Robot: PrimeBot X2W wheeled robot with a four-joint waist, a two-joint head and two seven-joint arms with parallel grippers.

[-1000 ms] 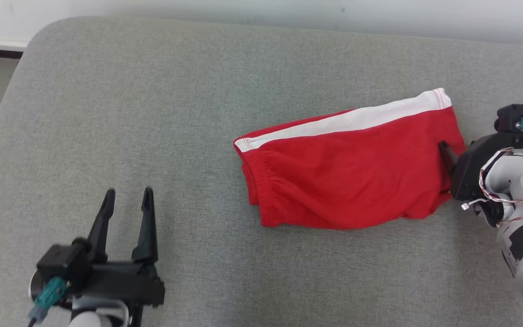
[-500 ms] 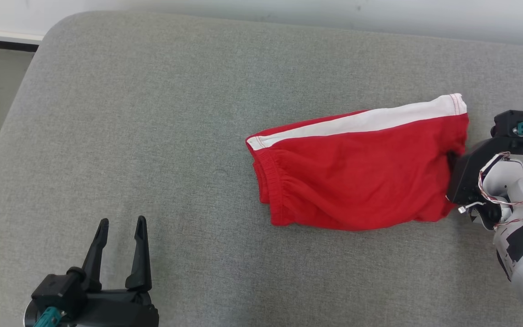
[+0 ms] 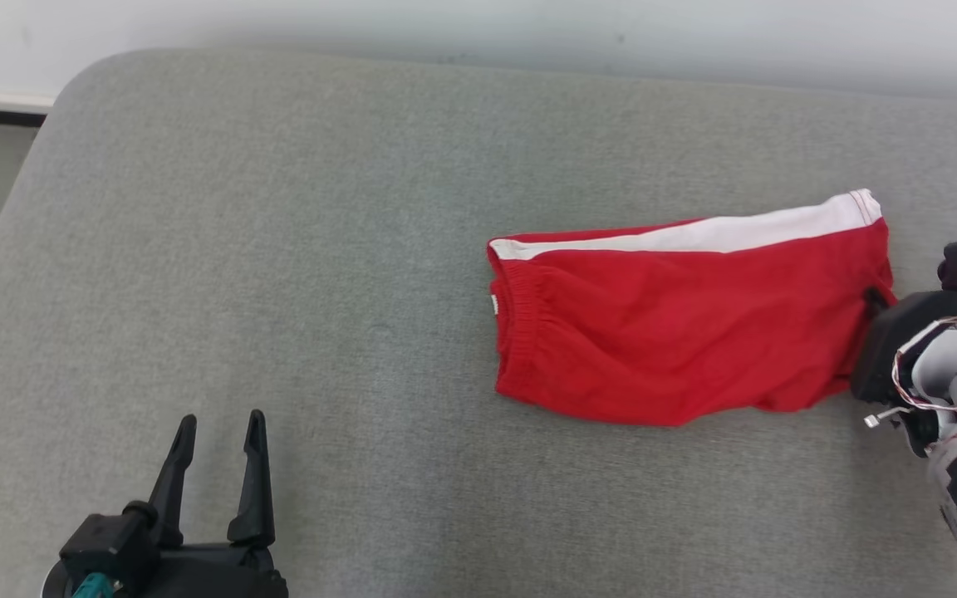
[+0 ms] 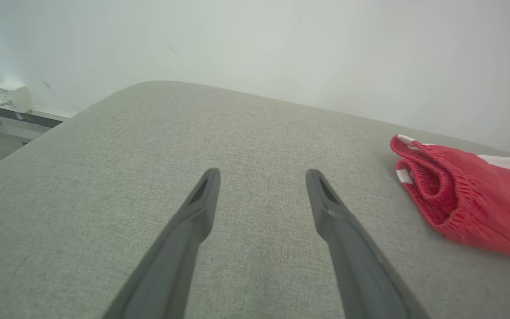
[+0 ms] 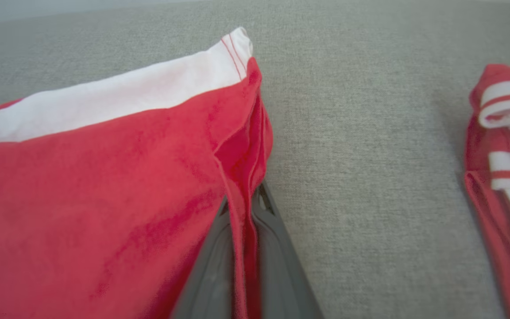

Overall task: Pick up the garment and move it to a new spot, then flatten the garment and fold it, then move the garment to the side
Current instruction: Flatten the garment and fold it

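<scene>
The right gripper is clenched on the hem fold at the right end of the red garment, a low edge grip that probably suits sliding the folded bundle sideways rather than lifting it. The garment lies folded on the right half of the grey cushion, waistband toward the middle. The left gripper waits spread and empty at the front left, well apart from the cloth, likely to keep out of the way.

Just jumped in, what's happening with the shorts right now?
The right hand is shut on the hem end of the red shorts, which lie folded on the grey cushion. The left hand hangs open over the cushion, apart from them. Another red-and-white garment lies nearby in the right wrist view.
</scene>
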